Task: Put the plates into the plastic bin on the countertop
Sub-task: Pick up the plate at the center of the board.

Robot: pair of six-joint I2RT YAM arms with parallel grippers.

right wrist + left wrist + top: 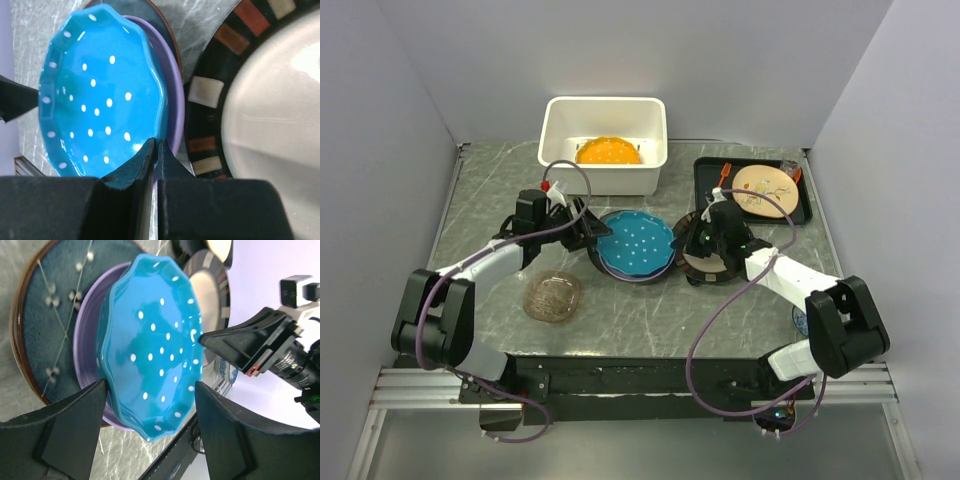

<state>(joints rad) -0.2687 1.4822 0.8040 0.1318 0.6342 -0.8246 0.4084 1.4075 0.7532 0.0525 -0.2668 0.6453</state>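
Reaching w/ both arms to mid countertop [620, 320]. White bin [610, 180] sits at the far edge w/ an orange plate [607, 151] inside. Center stack has a dark teal plate [45, 315] at bottom, then a lavender plate [85, 347], w/ a teal dotted plate [150, 340] held up above them by my R gripper. Dark-rimmed cream plate [270, 100] is just beside the stack on the R. Amber glass plate [553, 296] lies near-left, apart. My L gripper [150, 384] – fingers spread wide either side of the teal rim, contact unclear. My R gripper [154, 142] – fingers closed on the teal rim.
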